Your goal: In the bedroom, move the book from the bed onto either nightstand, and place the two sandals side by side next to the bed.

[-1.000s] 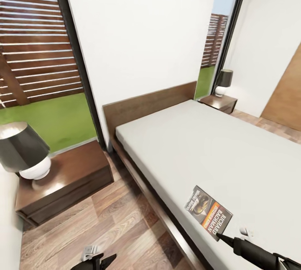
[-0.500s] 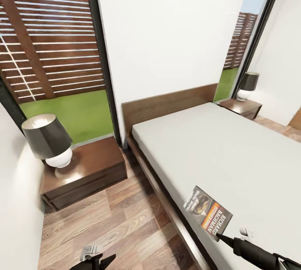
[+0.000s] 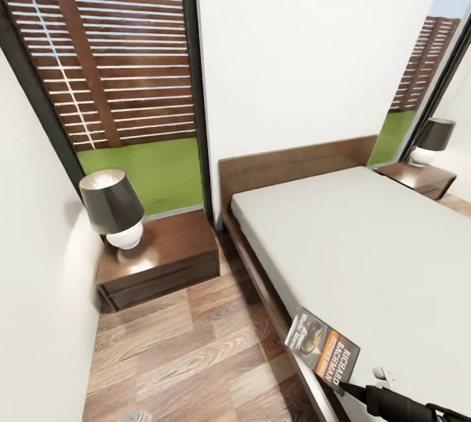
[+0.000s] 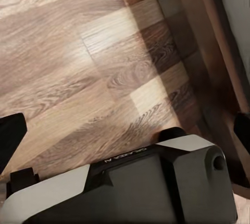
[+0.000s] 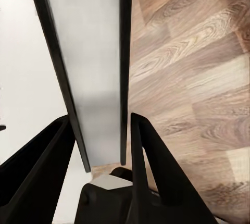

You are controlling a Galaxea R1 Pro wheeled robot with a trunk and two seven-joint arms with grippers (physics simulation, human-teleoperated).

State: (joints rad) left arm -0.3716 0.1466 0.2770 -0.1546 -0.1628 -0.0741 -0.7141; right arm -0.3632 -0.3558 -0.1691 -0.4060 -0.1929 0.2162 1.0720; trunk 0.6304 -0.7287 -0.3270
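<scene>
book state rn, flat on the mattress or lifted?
Lifted: the book stands tilted over the bed's edge, clamped between the right gripper's fingers.

Camera: we see the whole head view swung leftward since a second ago; the room's things slid right in the picture, not in the room.
Near dark-brown wooden nightstand (image 3: 160,258): sat at our left edge, now nearer the middle, with more white wall beside it.
Black-shaded lamp with white base (image 3: 116,207): shifted right with it and looks smaller.
Dark paperback book with orange band (image 3: 322,346): lay wholly over the white mattress (image 3: 366,245); now overhangs the bed's edge above the wood-plank floor (image 3: 190,356).
Right gripper (image 5: 101,140): holds the book by its edge as before.
Left gripper: its black fingers have dropped below the head view.
</scene>
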